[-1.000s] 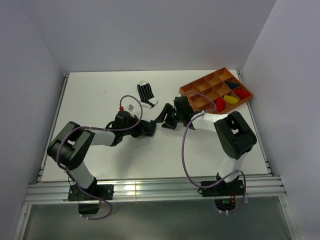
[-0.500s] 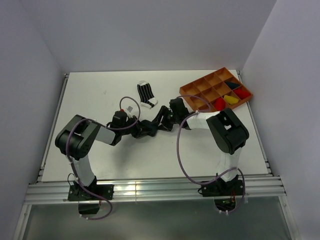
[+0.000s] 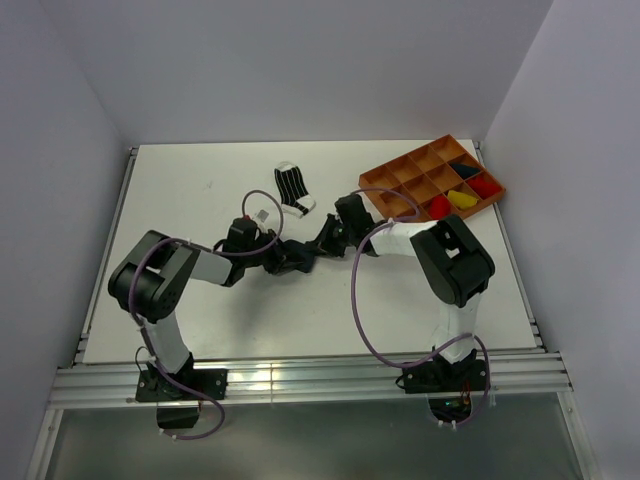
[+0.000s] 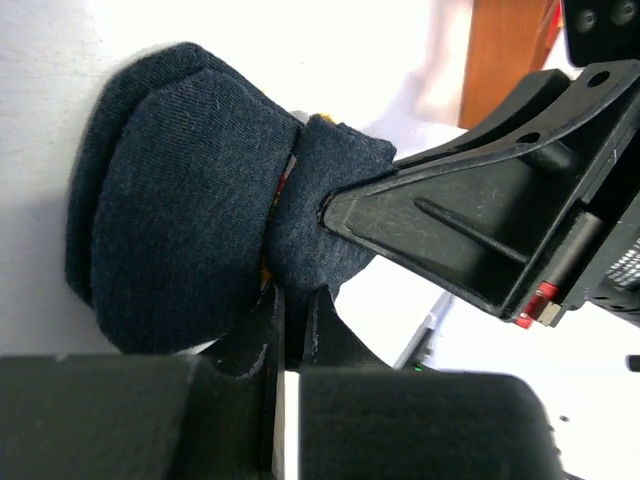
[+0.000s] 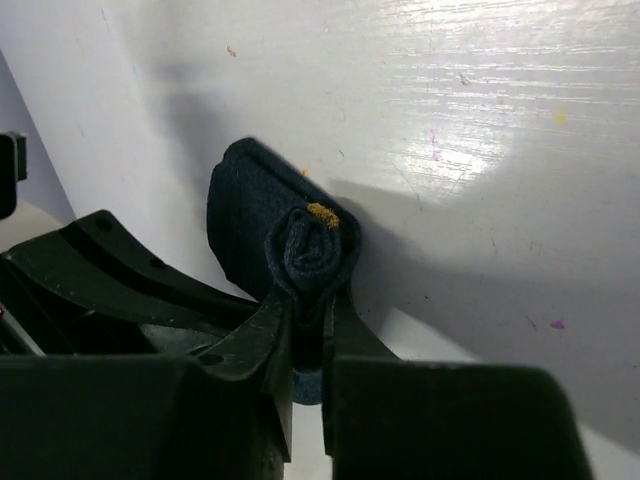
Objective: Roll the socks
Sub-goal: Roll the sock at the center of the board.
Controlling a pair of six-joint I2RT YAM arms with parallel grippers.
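The dark navy sock (image 4: 180, 210) lies on the white table, one end rolled into a tight coil (image 5: 312, 250) with a yellow speck on top. My right gripper (image 5: 310, 300) is shut on that coil. My left gripper (image 4: 292, 300) is shut on the sock's fabric from the opposite side, and a right finger (image 4: 470, 220) presses in beside it. In the top view the two grippers (image 3: 297, 258) (image 3: 318, 245) meet mid-table with the sock visible between them. The black-and-white striped sock (image 3: 293, 188) lies flat farther back. No red sock with a white figure shows.
An orange compartment tray (image 3: 380, 172) stands at the back right, holding red bundles (image 3: 440, 207), a yellow bundle (image 3: 460, 198) and a dark one (image 3: 462, 168). A small white tag (image 3: 259, 214) lies near the left arm. Walls enclose the table on three sides.
My right gripper has closed from open onto the rolled end of the navy sock. It has shifted slightly left, toward the left gripper; the left arm's elbow moved.
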